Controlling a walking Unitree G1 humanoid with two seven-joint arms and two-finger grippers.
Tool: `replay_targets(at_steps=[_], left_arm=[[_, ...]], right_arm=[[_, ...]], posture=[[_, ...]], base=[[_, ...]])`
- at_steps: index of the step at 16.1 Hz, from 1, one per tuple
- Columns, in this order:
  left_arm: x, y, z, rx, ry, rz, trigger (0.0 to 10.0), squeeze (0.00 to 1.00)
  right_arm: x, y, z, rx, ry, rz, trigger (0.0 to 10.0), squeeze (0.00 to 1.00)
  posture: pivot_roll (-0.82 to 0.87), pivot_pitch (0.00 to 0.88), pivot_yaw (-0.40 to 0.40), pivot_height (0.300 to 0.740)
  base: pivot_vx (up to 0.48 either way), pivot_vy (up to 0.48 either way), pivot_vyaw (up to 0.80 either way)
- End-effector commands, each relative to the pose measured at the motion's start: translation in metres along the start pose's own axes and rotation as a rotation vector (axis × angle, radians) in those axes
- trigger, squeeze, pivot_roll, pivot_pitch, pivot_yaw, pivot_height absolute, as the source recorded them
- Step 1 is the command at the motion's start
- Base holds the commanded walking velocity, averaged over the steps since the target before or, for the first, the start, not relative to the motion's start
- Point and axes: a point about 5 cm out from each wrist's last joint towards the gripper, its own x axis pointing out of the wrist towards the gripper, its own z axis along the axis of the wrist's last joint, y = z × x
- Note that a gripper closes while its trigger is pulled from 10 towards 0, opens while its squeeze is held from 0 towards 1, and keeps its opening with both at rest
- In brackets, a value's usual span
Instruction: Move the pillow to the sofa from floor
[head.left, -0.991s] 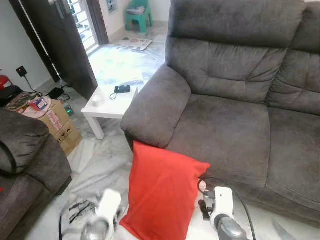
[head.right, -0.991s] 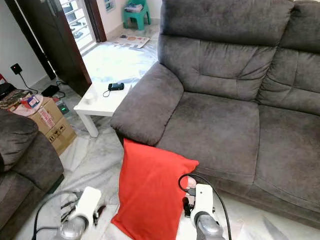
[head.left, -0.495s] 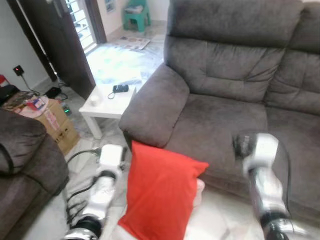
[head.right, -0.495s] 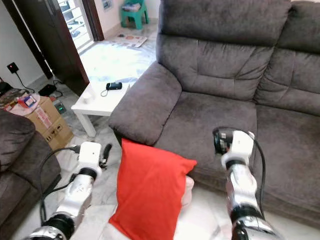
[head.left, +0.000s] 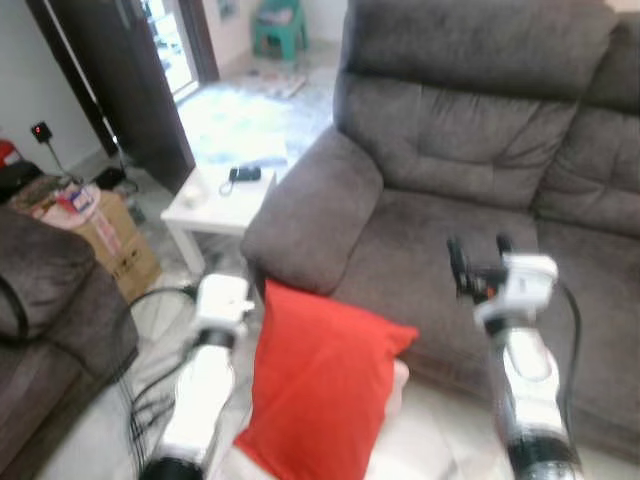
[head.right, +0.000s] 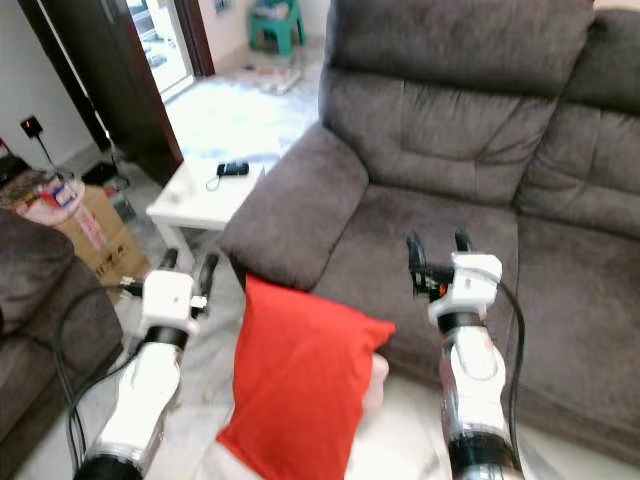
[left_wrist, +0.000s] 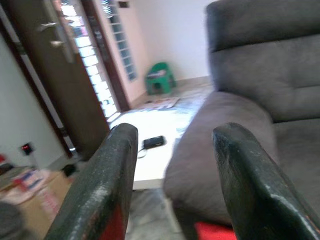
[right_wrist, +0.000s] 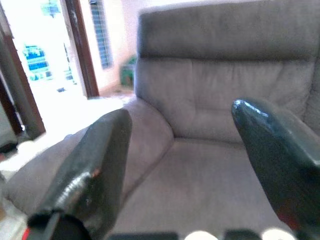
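The red pillow stands on edge on the floor, leaning against the front of the grey sofa just below its armrest. My left gripper is raised to the pillow's left, open, with nothing between its fingers; a sliver of red pillow shows below them in the left wrist view. My right gripper is held up to the pillow's right, over the front of the sofa seat, open and empty. Neither gripper touches the pillow.
A low white side table with a small black device stands beside the armrest. A cardboard box and a second dark sofa are at the left. Cables lie on the pale floor.
Both arms have risen from the bottom of the view to either side of the pillow. The right gripper now points over the sofa seat. The pillow has not moved.
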Motion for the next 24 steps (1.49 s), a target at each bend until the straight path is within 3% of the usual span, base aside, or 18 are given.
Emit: replay_targets(at_steps=[1, 9, 14, 17, 24], left_arm=[[-0.007, 0.009, 0.001, 0.025, 0.011, 0.029, 10.0, 0.00], [-0.006, 0.008, 0.002, 0.003, 0.058, 0.030, 10.0, 0.00], [-0.001, -0.002, 0.000, -0.023, 0.075, -0.009, 10.0, 0.00], [0.003, -0.007, -0.001, -0.037, 0.083, -0.030, 10.0, 0.00], [0.004, -0.009, -0.003, -0.078, 0.097, -0.067, 10.0, 0.00]], right_arm=[[-0.004, 0.004, 0.007, 0.009, -0.025, 0.017, 10.0, 0.00], [-0.015, 0.016, 0.001, 0.017, 0.063, 0.070, 10.0, 0.00], [-0.006, 0.026, 0.004, 0.067, 0.063, 0.073, 10.0, 0.00], [-0.001, 0.018, 0.008, 0.077, 0.043, -0.031, 10.0, 0.00], [-0.001, 0.015, 0.006, 0.092, 0.062, -0.055, 10.0, 0.00]], posture=[[-0.09, 0.000, 0.034, 0.740], [-0.10, 0.000, 0.035, 0.740], [-0.12, 0.000, 0.036, 0.740], [-0.13, 0.000, 0.041, 0.740], [-0.12, 0.000, 0.041, 0.740]], base=[[0.000, 0.000, 0.00], [0.000, 0.000, 0.00], [0.000, 0.000, 0.00], [0.000, 0.000, 0.00], [0.000, 0.000, 0.00]])
